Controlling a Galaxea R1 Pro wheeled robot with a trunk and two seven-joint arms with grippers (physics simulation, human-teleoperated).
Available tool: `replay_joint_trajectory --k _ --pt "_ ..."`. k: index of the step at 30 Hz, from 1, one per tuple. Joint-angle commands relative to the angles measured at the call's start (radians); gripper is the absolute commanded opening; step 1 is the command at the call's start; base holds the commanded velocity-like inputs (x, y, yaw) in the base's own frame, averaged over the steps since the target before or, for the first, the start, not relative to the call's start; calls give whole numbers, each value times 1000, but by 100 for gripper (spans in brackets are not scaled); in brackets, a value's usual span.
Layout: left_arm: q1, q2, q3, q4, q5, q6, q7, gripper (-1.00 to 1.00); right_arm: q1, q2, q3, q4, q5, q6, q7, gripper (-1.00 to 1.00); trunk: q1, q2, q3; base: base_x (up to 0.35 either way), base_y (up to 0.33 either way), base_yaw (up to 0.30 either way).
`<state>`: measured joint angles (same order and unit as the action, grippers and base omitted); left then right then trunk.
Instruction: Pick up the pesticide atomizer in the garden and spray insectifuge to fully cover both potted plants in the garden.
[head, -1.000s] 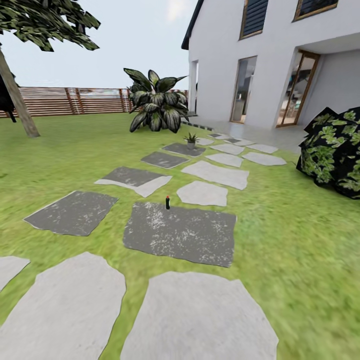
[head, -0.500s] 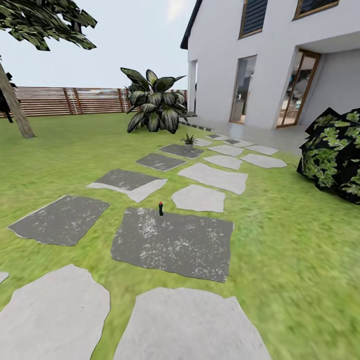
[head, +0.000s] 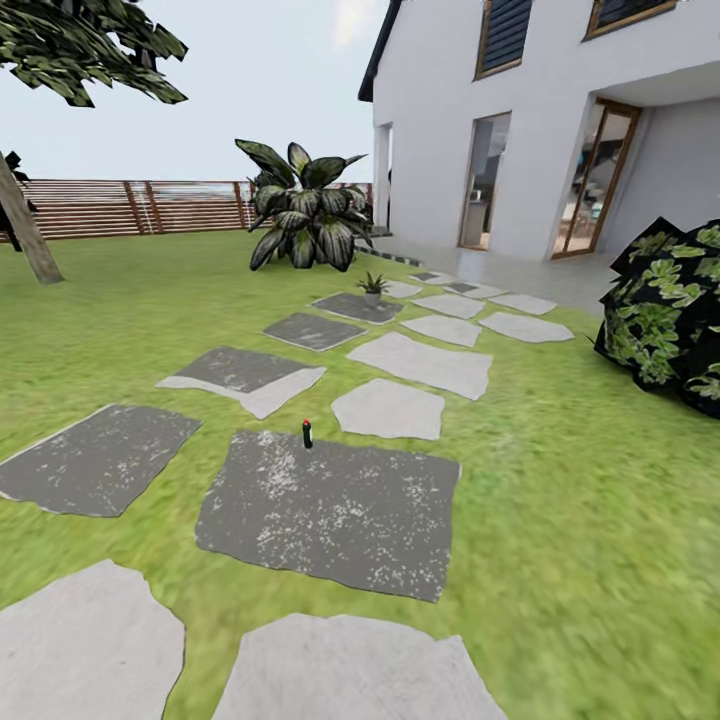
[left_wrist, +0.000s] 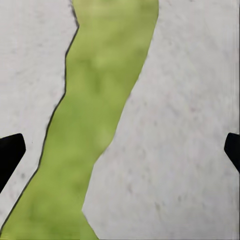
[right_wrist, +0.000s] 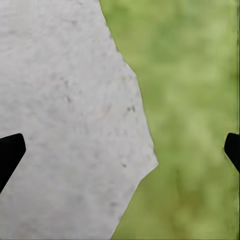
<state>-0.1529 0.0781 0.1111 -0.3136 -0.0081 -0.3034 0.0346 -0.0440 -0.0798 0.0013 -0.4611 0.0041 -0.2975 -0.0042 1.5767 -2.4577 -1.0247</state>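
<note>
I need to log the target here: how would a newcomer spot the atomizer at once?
Start at the white house and follow the stepping stones toward the camera to the big dark slab. The atomizer stands upright at that slab's far edge: a tiny slim dark bottle with a red top, the lone object on the stones nearby.
</note>
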Motion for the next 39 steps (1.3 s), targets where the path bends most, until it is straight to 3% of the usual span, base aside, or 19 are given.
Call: replay_joint_trajectory --k 1,39 --pt "0 0 1 1 -1 -3 2 100 -1 0 0 1 0 -3 0 100 0 0 -1 279 -167 0" --pt "0 -1 1 1 -1 -3 2 100 -1 0 0 0 -1 -4 0 100 0 0 -1 278 -168 1"
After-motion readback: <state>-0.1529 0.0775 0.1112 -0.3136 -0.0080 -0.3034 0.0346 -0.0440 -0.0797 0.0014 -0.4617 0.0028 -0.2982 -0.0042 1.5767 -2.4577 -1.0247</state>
